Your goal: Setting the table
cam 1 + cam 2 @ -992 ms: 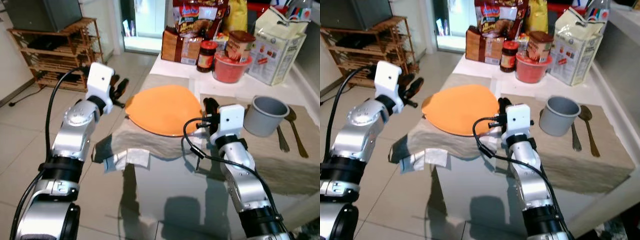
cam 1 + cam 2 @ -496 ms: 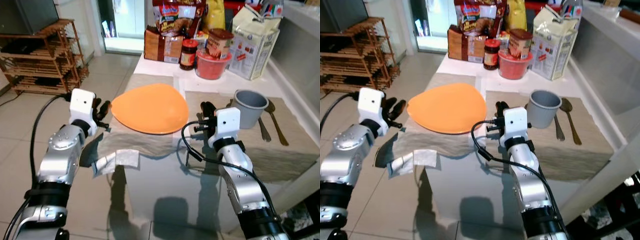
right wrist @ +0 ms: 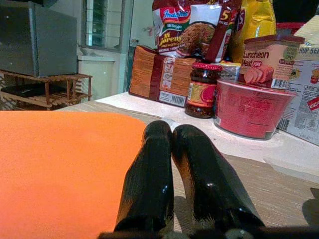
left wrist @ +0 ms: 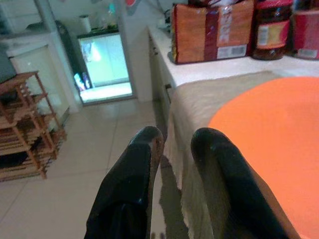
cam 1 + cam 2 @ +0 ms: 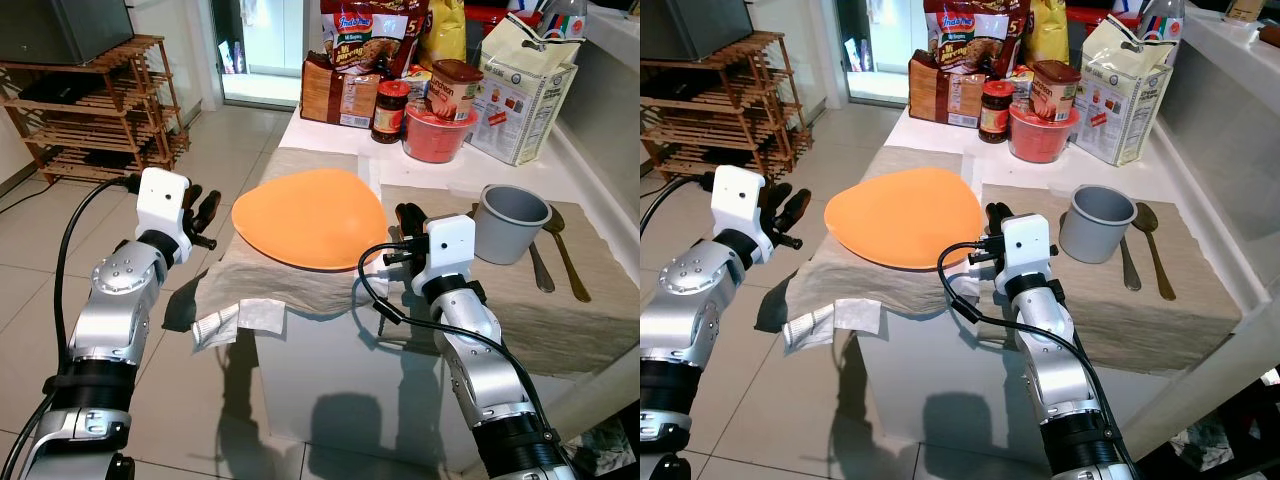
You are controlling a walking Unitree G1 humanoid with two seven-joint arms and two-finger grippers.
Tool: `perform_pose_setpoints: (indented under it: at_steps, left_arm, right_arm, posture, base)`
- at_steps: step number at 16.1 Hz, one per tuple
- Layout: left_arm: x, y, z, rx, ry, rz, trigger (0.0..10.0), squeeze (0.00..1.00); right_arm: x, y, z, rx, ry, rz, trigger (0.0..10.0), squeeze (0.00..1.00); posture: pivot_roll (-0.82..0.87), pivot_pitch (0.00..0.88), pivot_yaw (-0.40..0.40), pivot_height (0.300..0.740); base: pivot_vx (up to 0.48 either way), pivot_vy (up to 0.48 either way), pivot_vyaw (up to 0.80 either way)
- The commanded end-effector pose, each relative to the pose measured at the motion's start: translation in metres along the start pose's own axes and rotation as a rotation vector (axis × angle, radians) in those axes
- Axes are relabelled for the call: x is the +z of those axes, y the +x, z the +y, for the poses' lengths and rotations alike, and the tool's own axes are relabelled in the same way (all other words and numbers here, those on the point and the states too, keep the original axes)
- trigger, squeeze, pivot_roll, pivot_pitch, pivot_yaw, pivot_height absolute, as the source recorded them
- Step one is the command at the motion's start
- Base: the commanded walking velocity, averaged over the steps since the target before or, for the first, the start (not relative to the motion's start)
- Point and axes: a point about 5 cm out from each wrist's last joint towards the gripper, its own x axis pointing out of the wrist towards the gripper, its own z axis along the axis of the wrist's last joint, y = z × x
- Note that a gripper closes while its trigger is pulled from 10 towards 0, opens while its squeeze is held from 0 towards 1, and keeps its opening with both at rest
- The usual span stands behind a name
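Orange is what sits between my two arms: the orange plate (image 5: 308, 217) lies flat on the beige cloth (image 5: 300, 280) that drapes over the near-left corner of the bench (image 5: 330, 130), and the coming move turns on which arm stands closer to it. My right end effector (image 5: 404, 222) is just beside the plate's right rim, over the cloth, its two black fingers (image 3: 159, 174) pressed together with nothing between them, pointing along the bench toward the red bowl (image 3: 251, 105) and the jar (image 3: 201, 95) at the far end. My left end effector (image 5: 203, 212) hangs off the bench's left edge, over the floor tiles, near the plate's left rim but apart from it; its fingers (image 4: 132, 179) stand a little apart and hold nothing. So the plate lies to the left of my right end effector and to the right of my left one, with the right one nearer, I judge. The grey cup (image 5: 511, 222) stands upright farther right on the second mat, with a fork (image 5: 537, 268) and a spoon (image 5: 566, 255) lying beyond it, their long axes running away from me
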Motion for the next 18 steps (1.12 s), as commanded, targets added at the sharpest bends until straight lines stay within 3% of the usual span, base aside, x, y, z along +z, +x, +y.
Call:
perform_pose_setpoints:
  at_steps: [1, 4, 7, 13, 18]
  left_arm:
    - [0.012, 0.007, -0.005, -0.054, 0.022, -0.039, 10.0, 0.0]
    - [0.025, 0.023, -0.017, -0.149, 0.029, -0.053, 10.0, 0.0]
    - [0.01, 0.034, -0.04, -0.261, -0.034, 0.025, 10.0, 0.0]
    - [-0.016, 0.031, -0.051, -0.312, -0.114, 0.121, 10.0, 0.0]
    - [-0.028, 0.027, -0.05, -0.328, -0.139, 0.182, 10.0, 0.0]
  right_arm:
    - [-0.001, -0.001, -0.001, -0.008, -0.007, 0.0, 10.0, 0.0]
    - [-0.002, -0.003, -0.003, -0.011, -0.012, 0.0, 10.0, 0.0]
    - [0.001, -0.005, -0.007, -0.032, -0.014, -0.008, 10.0, 0.0]
    - [0.001, -0.009, -0.013, -0.042, -0.012, 0.0, 10.0, 0.0]
    - [0.001, -0.01, -0.014, -0.047, 0.008, 0.015, 10.0, 0.0]
  posture:
    - [-0.02, 0.0, -0.006, 0.74]
    - [-0.03, 0.0, 0.0, 0.74]
    - [-0.05, 0.0, 0.012, 0.74]
    - [-0.05, 0.0, 0.011, 0.74]
    - [-0.05, 0.0, 0.01, 0.74]
  base:
    - [0.0, 0.0, 0.0]
    - [0.0, 0.0, 0.0]
    - [0.0, 0.0, 0.0]
    - [0.0, 0.0, 0.0]
    - [0.0, 0.0, 0.0]
